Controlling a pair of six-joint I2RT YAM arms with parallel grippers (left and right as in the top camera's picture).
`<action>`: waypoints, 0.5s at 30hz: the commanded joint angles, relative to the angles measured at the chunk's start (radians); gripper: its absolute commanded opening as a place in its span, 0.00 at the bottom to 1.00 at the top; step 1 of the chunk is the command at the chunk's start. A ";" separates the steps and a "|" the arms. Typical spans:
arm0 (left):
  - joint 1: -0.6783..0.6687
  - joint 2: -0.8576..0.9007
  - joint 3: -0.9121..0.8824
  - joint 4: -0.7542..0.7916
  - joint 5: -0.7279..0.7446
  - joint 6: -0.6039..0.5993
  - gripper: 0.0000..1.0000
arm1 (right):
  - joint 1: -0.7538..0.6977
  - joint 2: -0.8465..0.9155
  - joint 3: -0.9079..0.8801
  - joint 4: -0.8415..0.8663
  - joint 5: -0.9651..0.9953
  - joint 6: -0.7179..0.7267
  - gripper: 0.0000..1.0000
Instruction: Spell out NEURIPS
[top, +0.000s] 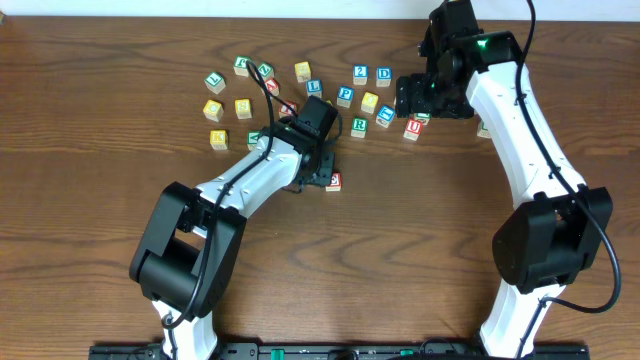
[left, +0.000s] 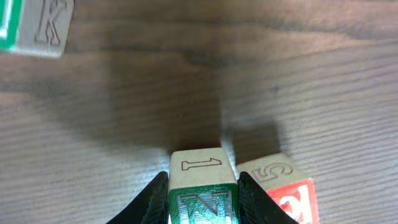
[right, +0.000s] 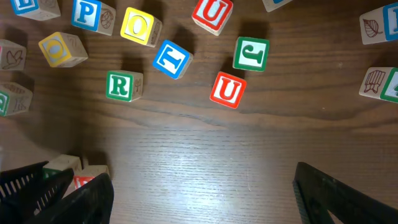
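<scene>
The left gripper (left: 203, 208) is clamped tight on the N cube (left: 198, 171). The cube sits squarely between the jaws with its green N toward the camera; I cannot tell whether it rests on the table (left: 298, 74) or hangs just above it. A red-faced cube (left: 283, 186) lies just beside one finger and would likely crowd a release here. Farther off in the scatter, the green R cube (right: 123, 85), red U cube (right: 227, 89) and blue P cube (right: 92, 14) lie ahead of the right gripper (right: 202, 180). It hovers wide open and empty, and is the nearer arm for those.
</scene>
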 joint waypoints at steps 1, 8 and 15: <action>0.004 0.018 0.006 0.017 -0.021 0.025 0.31 | -0.005 0.003 -0.006 -0.001 0.012 -0.014 0.87; 0.004 0.018 0.006 0.026 -0.024 0.036 0.32 | -0.005 0.003 -0.006 0.000 0.011 -0.014 0.87; 0.004 0.018 0.006 0.029 -0.024 0.036 0.32 | -0.004 0.003 -0.006 -0.001 0.011 -0.014 0.87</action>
